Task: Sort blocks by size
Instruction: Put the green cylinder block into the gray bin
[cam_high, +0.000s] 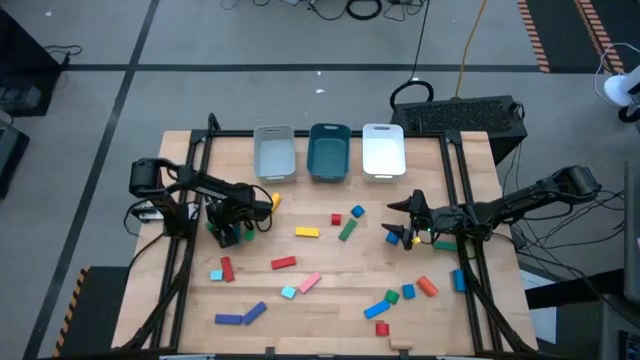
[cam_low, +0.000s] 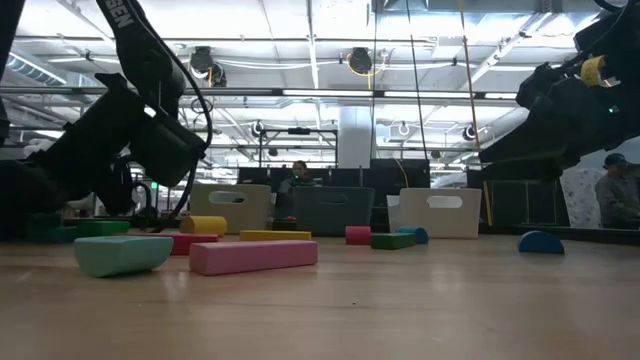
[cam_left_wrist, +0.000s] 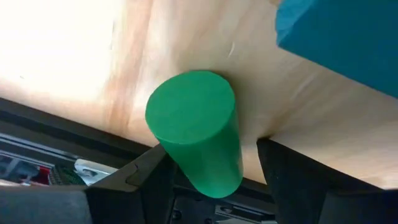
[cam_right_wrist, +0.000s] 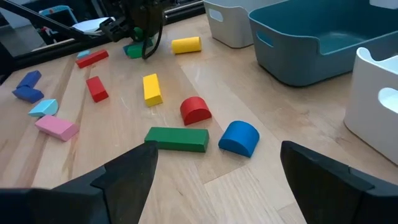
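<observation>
A green cylinder block (cam_left_wrist: 193, 130) stands on the table near its left edge, between the two fingers of my left gripper (cam_high: 228, 230), which points steeply down and is open. A blue block (cam_left_wrist: 348, 37) lies just beyond the cylinder. Other blocks are scattered over the wooden table: a yellow bar (cam_high: 307, 232), a red bar (cam_high: 284, 263), a pink bar (cam_high: 309, 282) and more. My right gripper (cam_high: 405, 228) waits at the table's right side, open, with nothing between its fingers (cam_right_wrist: 124, 177). In front of it lie a green bar (cam_right_wrist: 177, 138) and a blue half-round block (cam_right_wrist: 239, 138). My left gripper comes at the green cylinder slanting down from the table's left side. One finger (cam_left_wrist: 149, 171) lies against the cylinder's side (cam_left_wrist: 168, 155). A narrow strip of table shows between the cylinder and the other finger (cam_left_wrist: 292, 174). The cylinder's lower end is in sight between the fingers.
Three trays stand side by side at the far edge: grey (cam_high: 275, 152), teal (cam_high: 330, 150) and white (cam_high: 383, 150). More blocks lie near the front edge, such as blue ones (cam_high: 240, 316) and a red one (cam_high: 381, 328). Dark frame rails (cam_high: 190, 250) run along both table sides.
</observation>
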